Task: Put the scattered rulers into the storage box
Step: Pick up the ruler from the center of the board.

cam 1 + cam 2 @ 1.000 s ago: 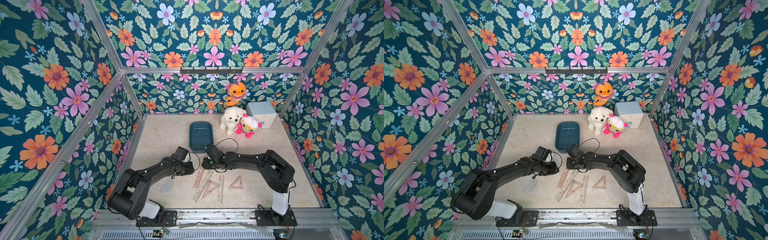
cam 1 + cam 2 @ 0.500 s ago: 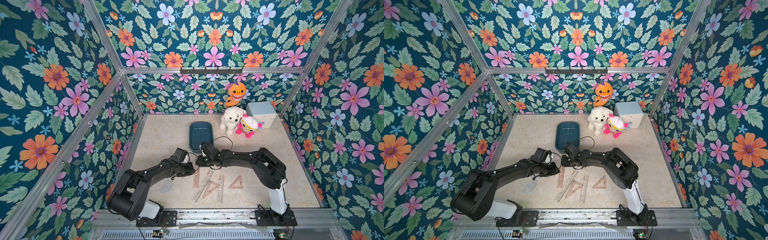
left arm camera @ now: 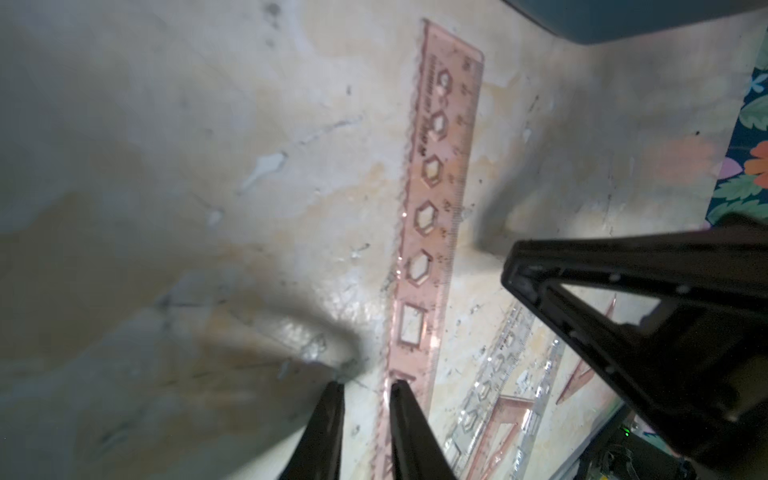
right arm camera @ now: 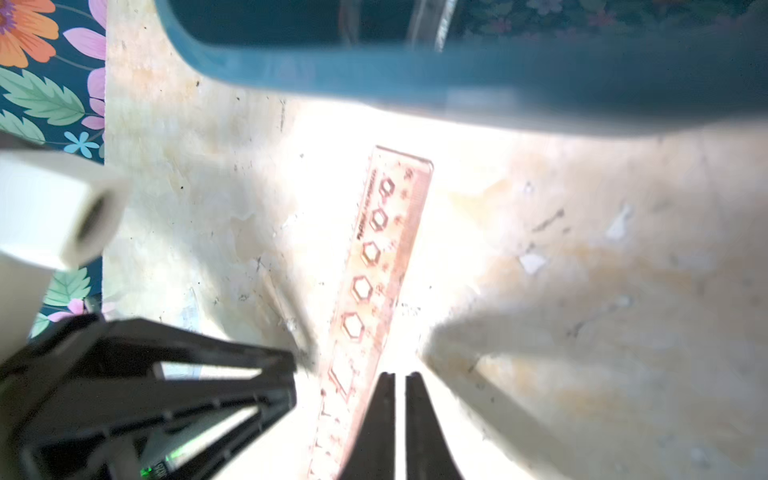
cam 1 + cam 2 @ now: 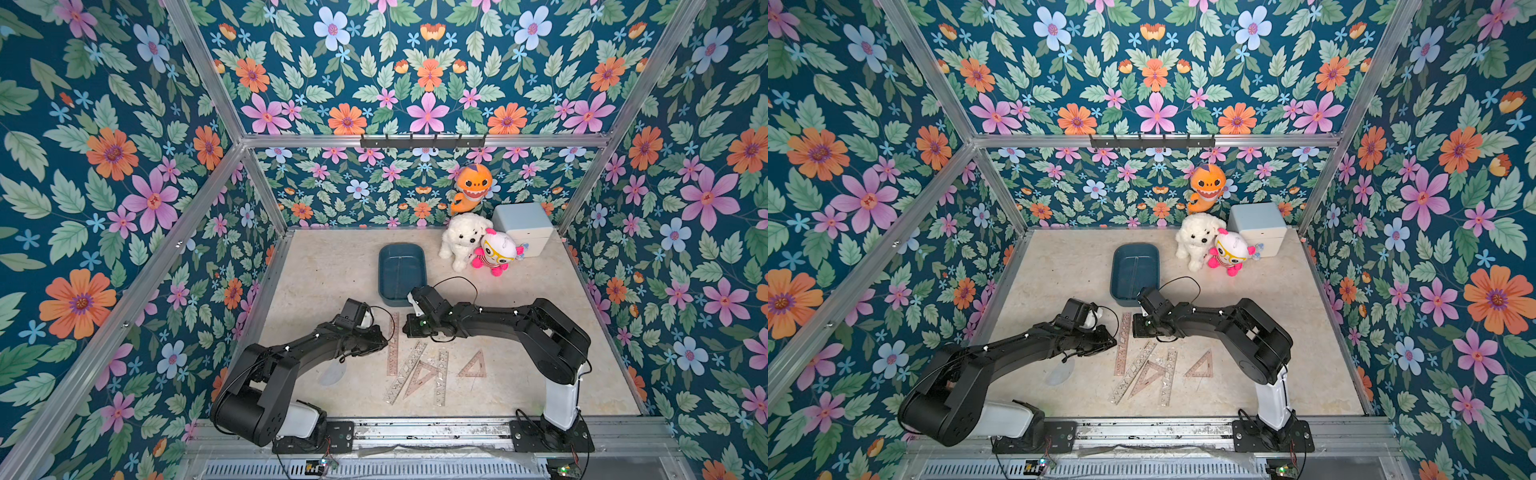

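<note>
A pink stencil ruler [image 5: 392, 345] [image 5: 1123, 345] lies flat on the table, pointing at the dark teal storage box [image 5: 424, 274] [image 5: 1116, 270] just beyond it. My left gripper [image 5: 384, 338] [image 3: 368, 386] stands narrowly open at the ruler's near part, one finger on the ruler [image 3: 436, 187] and one on the table. My right gripper [image 5: 406, 327] [image 4: 400, 376] is shut on nothing, right beside the ruler's [image 4: 374, 257] other long edge. A clear strip [image 4: 422, 25] shows inside the box.
More rulers lie near the front: a clear straight one [image 5: 405, 372], a pink set square [image 5: 422, 374], another straight one [image 5: 441, 378], a small set square [image 5: 473, 365] and a clear protractor [image 5: 332, 372]. Plush toys [image 5: 459, 241] and a pale blue cube [image 5: 523, 228] stand at the back right.
The right gripper is about where it was, beside the pink ruler, and shut. The left jaws have narrowed. The pink ruler has turned from slanted to pointing straight at the box.
</note>
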Controlling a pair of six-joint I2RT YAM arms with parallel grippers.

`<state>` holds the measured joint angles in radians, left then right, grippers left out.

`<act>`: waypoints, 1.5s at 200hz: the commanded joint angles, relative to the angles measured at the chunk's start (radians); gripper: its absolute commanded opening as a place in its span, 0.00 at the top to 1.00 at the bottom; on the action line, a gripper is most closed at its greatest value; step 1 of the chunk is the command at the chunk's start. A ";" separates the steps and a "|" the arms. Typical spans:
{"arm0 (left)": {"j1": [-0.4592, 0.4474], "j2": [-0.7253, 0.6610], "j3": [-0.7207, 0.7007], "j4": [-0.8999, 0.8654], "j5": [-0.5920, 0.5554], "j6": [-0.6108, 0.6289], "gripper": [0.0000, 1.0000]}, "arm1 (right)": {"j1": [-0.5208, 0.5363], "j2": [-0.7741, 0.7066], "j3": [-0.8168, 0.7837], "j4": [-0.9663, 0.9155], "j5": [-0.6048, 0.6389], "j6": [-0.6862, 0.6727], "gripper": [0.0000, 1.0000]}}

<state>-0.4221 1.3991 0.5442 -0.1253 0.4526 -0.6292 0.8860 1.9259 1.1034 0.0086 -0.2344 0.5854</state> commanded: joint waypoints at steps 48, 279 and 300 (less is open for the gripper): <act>0.014 0.013 -0.006 0.009 0.009 -0.015 0.75 | 0.024 0.013 -0.005 0.090 -0.024 0.027 1.00; 0.016 0.067 -0.051 0.126 0.072 -0.063 0.69 | 0.024 0.047 -0.007 0.086 -0.049 0.011 1.00; 0.028 0.055 -0.061 0.122 0.066 -0.063 0.69 | 0.023 0.038 -0.005 0.100 -0.054 0.010 1.00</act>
<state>-0.4053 1.4609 0.4973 0.0818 0.5705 -0.6857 0.9081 1.9808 1.0966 0.1101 -0.2928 0.6079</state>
